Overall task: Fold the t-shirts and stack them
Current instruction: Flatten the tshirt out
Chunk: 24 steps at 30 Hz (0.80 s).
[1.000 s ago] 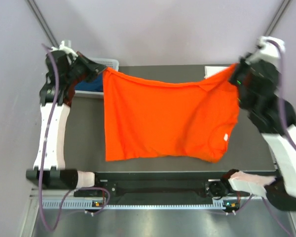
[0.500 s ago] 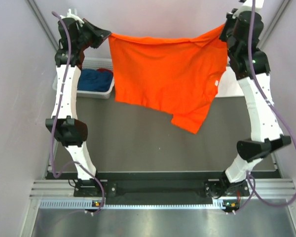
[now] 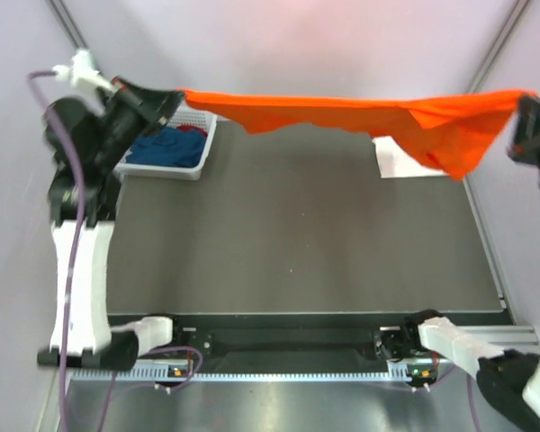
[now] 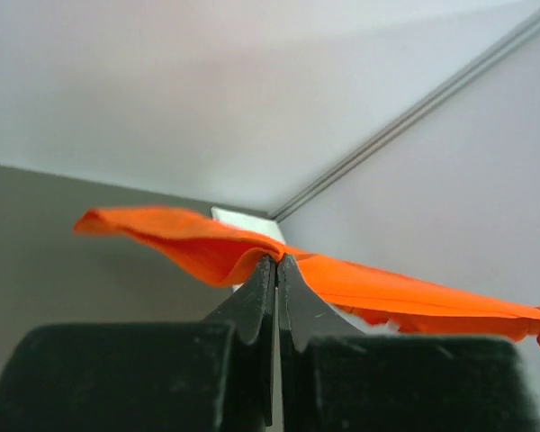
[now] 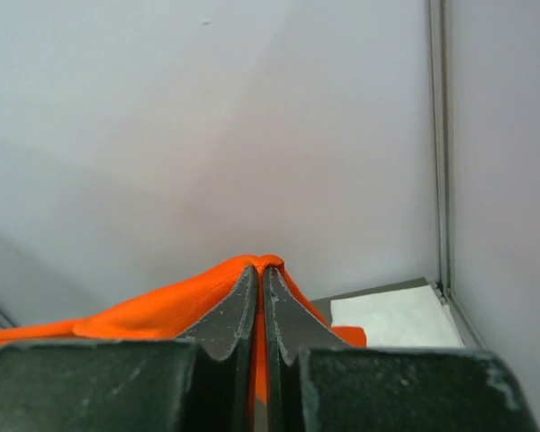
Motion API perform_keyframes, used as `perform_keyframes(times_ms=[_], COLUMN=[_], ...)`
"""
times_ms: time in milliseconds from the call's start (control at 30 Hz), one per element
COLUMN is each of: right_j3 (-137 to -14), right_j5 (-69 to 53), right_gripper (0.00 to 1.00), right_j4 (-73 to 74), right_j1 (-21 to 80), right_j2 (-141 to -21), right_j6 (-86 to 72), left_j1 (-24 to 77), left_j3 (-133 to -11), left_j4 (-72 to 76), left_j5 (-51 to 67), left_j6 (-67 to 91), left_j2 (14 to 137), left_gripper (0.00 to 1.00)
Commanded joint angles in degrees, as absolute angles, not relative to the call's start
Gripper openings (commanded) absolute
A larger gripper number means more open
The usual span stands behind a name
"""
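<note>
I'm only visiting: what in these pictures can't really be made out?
- Top view: the orange t-shirt is stretched nearly edge-on, so its sleeves and front are hidden.
- Top view: the right gripper is blurred and cut off by the frame edge.
- Top view: the basket is partly covered by the left arm, so its contents cannot be counted.
- Wrist views: each gripper's dark body blocks everything below.

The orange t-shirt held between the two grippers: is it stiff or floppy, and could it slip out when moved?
Probably floppy: the orange t-shirt sags and ripples between the left gripper and right gripper. Likely light, since thin pinches at two edges carry it. It may slip, as each grip holds only a small fold.
</note>
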<state>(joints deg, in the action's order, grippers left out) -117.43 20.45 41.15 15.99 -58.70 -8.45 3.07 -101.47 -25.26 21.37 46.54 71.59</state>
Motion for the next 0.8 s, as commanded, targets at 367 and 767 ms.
perform_keyframes(times_ms=[367,767], right_j3=[-125.86,-90.2], right_j5=[19.42,24.09], right_gripper=[0.0,0.0], right_j4=[60.82,32.39], right_j1=[16.08,17.05], right_j2=[-45.43,-53.16], right_j6=[-12.57,-6.24], left_j1=[2.55,2.55], left_j3=[-105.3,-87.14], left_j4=[-43.41,-32.37], left_j5=[20.13,15.55], left_j6=[42.37,38.31], left_j2=[53.7,66.88], left_gripper=[0.0,0.0])
